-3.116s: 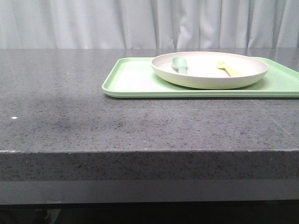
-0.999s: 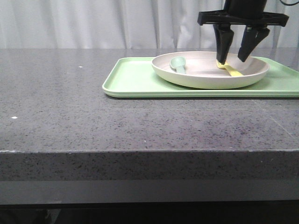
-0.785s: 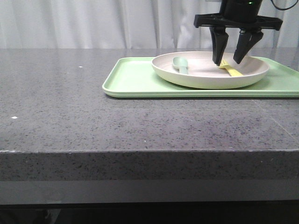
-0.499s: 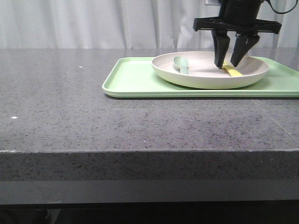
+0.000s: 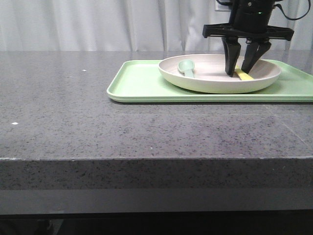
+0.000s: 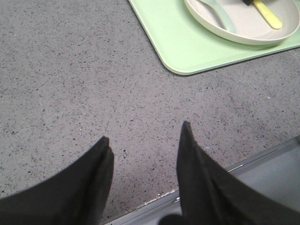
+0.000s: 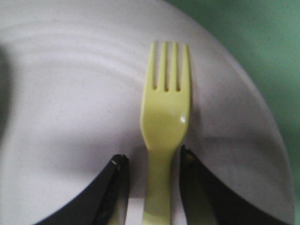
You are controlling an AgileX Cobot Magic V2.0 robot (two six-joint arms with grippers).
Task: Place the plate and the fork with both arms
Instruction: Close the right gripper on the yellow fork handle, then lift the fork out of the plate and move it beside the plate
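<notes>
Right gripper [image 5: 238,73] down inside plate, straddling fork handle; left gripper [image 6: 145,138] idle over bare desk.

Fork [image 7: 165,136] lies in plate [image 5: 215,83], on the plate's right half; plate sits on green tray [image 5: 137,83] on the desk [image 5: 73,122]. Right fingers [image 7: 115,187] flank the handle closely on both sides; contact cannot be confirmed. Left gripper's fingers stand apart, holding nothing. Teal spoon [image 5: 187,67] rests on the plate's left side.

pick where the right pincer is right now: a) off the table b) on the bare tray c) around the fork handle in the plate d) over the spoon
c: the right pincer has a finger on each side of the yellow fork handle, inside the cream plate.
</notes>
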